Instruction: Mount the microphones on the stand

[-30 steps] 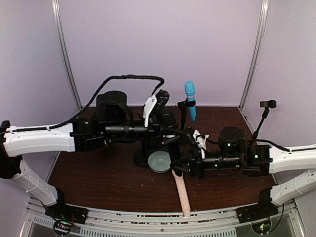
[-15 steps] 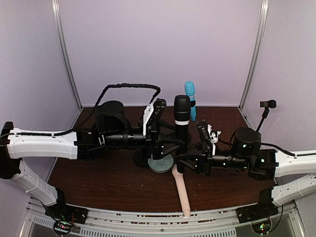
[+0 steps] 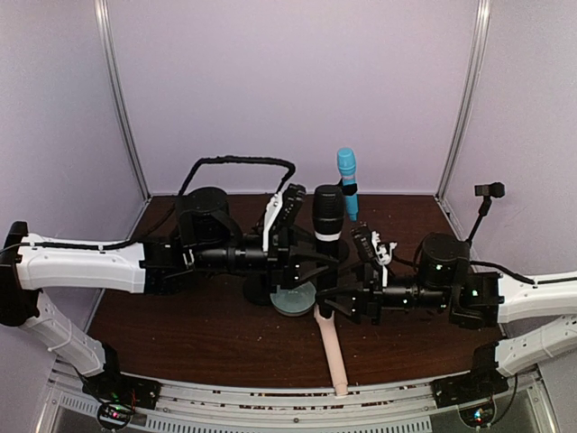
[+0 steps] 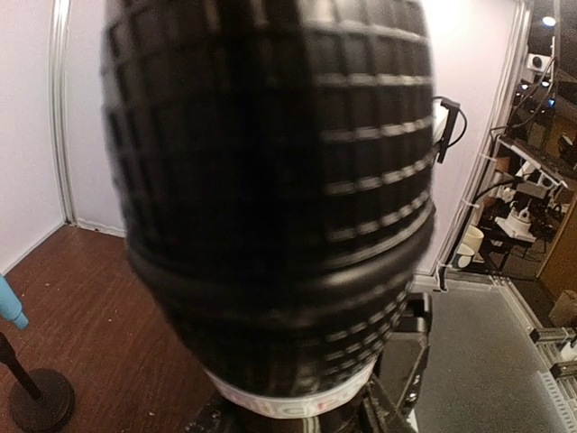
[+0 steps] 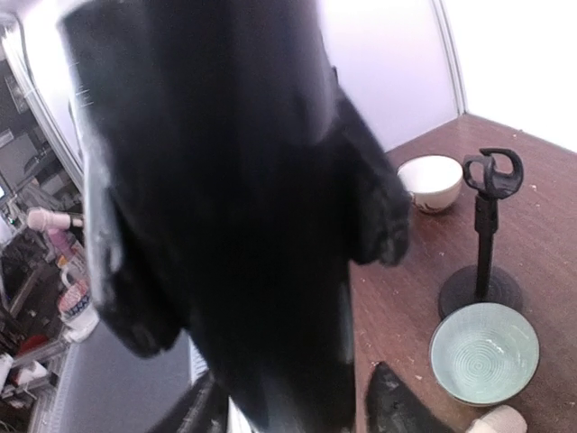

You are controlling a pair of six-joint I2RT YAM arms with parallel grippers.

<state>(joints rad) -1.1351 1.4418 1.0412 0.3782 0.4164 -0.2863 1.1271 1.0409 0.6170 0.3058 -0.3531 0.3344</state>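
Observation:
The black microphone (image 3: 328, 216) stands upright over the table's middle. My left gripper (image 3: 311, 262) is shut on its handle just under the head; in the left wrist view the gripper (image 4: 297, 419) sits below the head (image 4: 270, 180), which fills the frame. My right gripper (image 3: 330, 302) sits lower on the handle; in the right wrist view the gripper (image 5: 297, 406) is open, one fingertip (image 5: 397, 406) clear of the black microphone (image 5: 234, 207). The light blue microphone (image 3: 347, 180) sits clipped on a stand at the back. The pink-beige microphone (image 3: 334, 347) lies on the table in front.
A pale green bowl (image 3: 293, 298) sits by a round stand base (image 3: 257, 289). An empty stand with a clip (image 5: 491, 176) rises beside a white bowl (image 5: 431, 180). Another clip stand (image 3: 487, 194) is at the back right.
The black microphone has come up upright between both grippers. My left gripper shut on its handle. My right gripper's jaws have widened around the handle.

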